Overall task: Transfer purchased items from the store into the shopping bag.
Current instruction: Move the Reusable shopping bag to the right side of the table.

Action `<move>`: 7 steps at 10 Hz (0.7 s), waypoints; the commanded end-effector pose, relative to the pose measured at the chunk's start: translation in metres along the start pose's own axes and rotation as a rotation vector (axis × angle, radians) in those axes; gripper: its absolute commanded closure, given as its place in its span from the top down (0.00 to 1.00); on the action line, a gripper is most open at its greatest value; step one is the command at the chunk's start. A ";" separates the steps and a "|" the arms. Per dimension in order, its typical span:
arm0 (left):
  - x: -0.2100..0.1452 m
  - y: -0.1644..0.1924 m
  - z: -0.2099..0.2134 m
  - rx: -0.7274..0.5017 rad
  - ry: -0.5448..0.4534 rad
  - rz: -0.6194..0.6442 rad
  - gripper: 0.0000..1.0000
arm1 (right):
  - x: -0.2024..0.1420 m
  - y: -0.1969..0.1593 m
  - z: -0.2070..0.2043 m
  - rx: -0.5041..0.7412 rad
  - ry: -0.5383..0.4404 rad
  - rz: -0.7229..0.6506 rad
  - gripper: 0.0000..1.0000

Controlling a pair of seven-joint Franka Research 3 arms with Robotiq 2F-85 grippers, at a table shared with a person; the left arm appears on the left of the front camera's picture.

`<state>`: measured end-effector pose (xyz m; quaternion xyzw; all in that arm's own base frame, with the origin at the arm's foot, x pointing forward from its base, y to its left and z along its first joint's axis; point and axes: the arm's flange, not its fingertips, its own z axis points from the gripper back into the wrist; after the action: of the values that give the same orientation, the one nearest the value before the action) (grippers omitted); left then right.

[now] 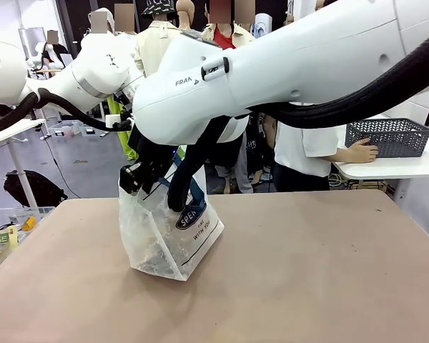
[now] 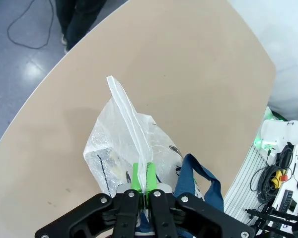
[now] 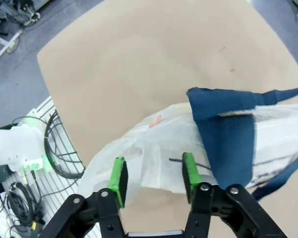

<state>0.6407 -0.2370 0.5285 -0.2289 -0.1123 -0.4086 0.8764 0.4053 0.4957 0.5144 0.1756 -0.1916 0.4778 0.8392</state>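
Note:
The shopping bag (image 1: pixel 173 239) stands upright left of the table's middle, whitish film with a round dark blue logo. In the left wrist view my left gripper (image 2: pixel 142 179) is shut on the top edge of the shopping bag (image 2: pixel 121 144), with a dark blue handle (image 2: pixel 202 179) beside it. My right gripper (image 3: pixel 154 178) is open just above the shopping bag (image 3: pixel 159 141), its green pads (image 3: pixel 120 179) apart over the film, next to the other blue handle (image 3: pixel 223 134). From the front, the right gripper (image 1: pixel 134 176) sits at the bag's upper left corner. Pale purchased items (image 1: pixel 154 251) show dimly through the film.
A dark grey lattice basket (image 1: pixel 387 136) sits on a white side table at the right, a person's hand (image 1: pixel 361 151) resting against it. A clear bin (image 1: pixel 7 227) with packaged goods stands at the left. The tan table (image 1: pixel 314 279) spreads bare to the right of the bag.

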 end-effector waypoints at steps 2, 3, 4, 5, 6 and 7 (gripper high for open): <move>-0.005 0.003 0.001 -0.006 -0.031 0.016 0.00 | -0.018 -0.001 0.040 -0.051 -0.010 -0.042 1.00; -0.006 0.004 0.001 -0.010 -0.034 0.016 0.00 | -0.022 -0.001 0.054 -0.079 -0.022 -0.043 1.00; -0.009 0.004 0.002 -0.009 -0.039 0.018 0.00 | -0.028 -0.001 0.072 -0.115 -0.034 -0.056 1.00; -0.011 0.005 0.003 -0.008 -0.045 0.018 0.00 | -0.035 -0.004 0.090 -0.145 -0.050 -0.074 1.00; -0.012 0.006 0.002 -0.009 -0.050 0.018 0.00 | -0.043 -0.012 0.109 -0.194 -0.070 -0.114 1.00; -0.014 0.007 0.001 -0.010 -0.051 0.023 0.00 | -0.055 -0.022 0.129 -0.245 -0.099 -0.172 1.00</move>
<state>0.6446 -0.2281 0.5265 -0.2355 -0.1178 -0.3969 0.8793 0.3875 0.4057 0.6016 0.1288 -0.2639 0.4037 0.8665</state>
